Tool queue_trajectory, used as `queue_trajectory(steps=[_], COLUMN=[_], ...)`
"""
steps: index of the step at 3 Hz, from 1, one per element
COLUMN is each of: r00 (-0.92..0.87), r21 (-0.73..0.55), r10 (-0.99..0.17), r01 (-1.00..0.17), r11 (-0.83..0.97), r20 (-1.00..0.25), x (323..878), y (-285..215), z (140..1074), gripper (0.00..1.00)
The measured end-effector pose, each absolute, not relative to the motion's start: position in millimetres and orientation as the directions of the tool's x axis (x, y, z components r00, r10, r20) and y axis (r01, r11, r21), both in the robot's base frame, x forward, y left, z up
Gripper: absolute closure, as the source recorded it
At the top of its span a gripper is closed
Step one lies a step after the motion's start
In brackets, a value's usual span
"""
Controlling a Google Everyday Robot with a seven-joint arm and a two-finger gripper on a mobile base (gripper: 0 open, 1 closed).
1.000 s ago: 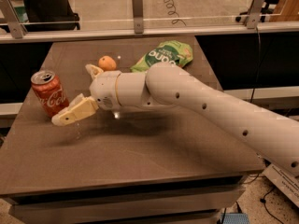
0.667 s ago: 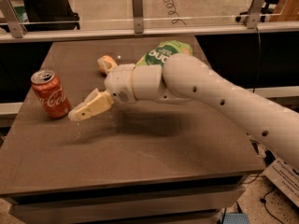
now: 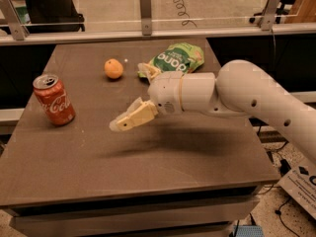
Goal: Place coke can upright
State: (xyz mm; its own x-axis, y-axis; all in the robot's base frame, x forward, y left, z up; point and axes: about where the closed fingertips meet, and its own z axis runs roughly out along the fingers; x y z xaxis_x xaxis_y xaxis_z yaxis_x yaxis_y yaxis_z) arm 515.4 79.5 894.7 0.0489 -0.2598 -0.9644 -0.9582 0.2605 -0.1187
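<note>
Tabletop (image 3: 148, 177) of dark brown is stretching across the near part of the scene. Above its middle the gripper (image 3: 128, 97) is hovering at the end of a white arm (image 3: 256, 98) that is reaching in from the right, its two fingers (image 3: 132, 118) spread wide and gripping nothing. Well to the left, the coke can (image 3: 54, 100) is standing upright on the table, apart from the gripper. Farther back an orange (image 3: 114, 68) is lying, and a green bag (image 3: 180, 58) is resting just behind the upper finger.
</note>
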Motion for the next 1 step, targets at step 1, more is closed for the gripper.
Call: queue_trajectory(steps=[1], r00=[0.049], r21=[-0.119], r10=[-0.260], r01=[-0.958], r11=[0.260], r20=[-0.964], x=[515.3], y=[79.6], z=[894.7], gripper=[0.00])
